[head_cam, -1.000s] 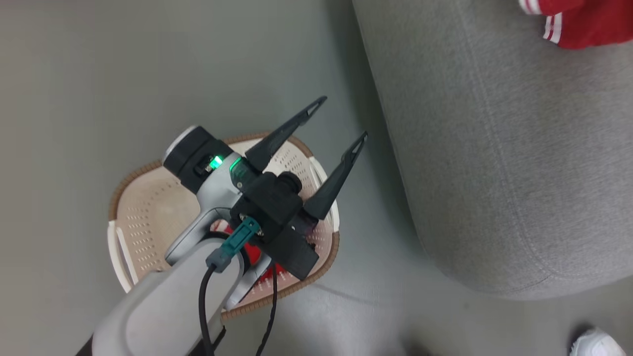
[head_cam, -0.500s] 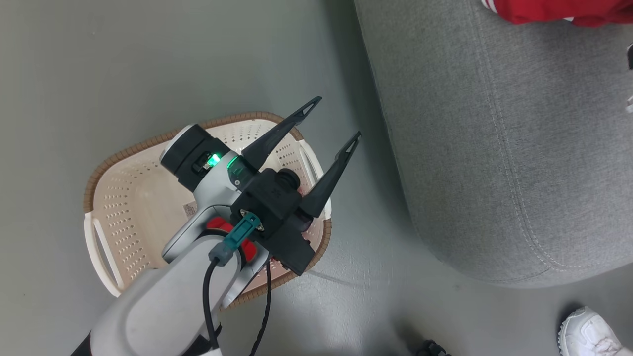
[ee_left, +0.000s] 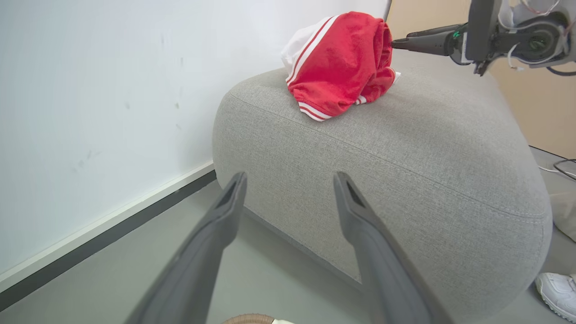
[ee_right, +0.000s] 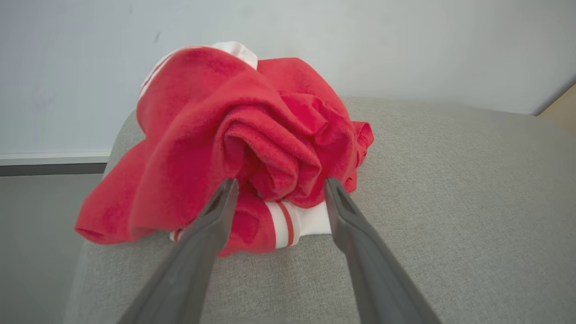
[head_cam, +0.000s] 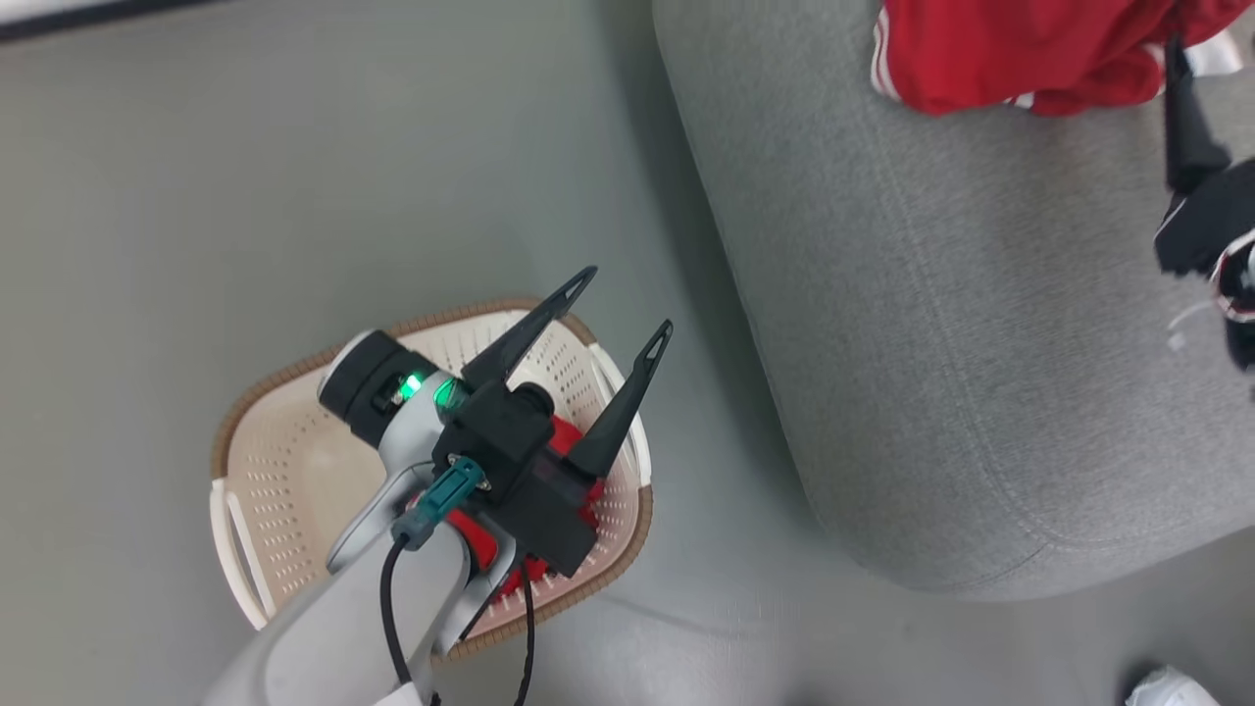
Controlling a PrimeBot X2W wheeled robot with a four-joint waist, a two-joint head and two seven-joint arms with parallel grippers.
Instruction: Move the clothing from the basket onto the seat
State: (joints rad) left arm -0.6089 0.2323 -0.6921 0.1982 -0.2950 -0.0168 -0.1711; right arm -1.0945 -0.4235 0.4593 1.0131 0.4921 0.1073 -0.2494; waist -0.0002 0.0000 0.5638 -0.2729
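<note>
Right wrist view: the right hand (ee_right: 280, 182) has its two fingers spread wide, where a moment ago they were pinched shut; a rolled fold of the red garment (ee_right: 234, 135) sits between the tips, but they no longer squeeze it, and the cloth rests by its own weight in a crumpled heap on the sofa (ee_right: 427, 202), near the rounded end that faces the wall; so, as I judge it, this piece has just been let go and counts as delivered; a white striped cuff lies at the foot of the heap, flat on the grey fabric, and one red flap reaches the sofa's edge, which might let it slip if tugged; this hand now needs only to back straight out without snagging the fold. In the head view the whole picture has shifted since a second ago, which is the camera's doing, not the furniture's; the left hand (head_cam: 627, 299) hovers with fingers wide apart and nothing in them above the basket (head_cam: 284, 461), which stands on the floor near the sofa; under that arm a second red garment (head_cam: 572, 443) shows inside the basket, mostly hidden; half the job is therefore left, and the left hand looks well placed to reach down for it.
</note>
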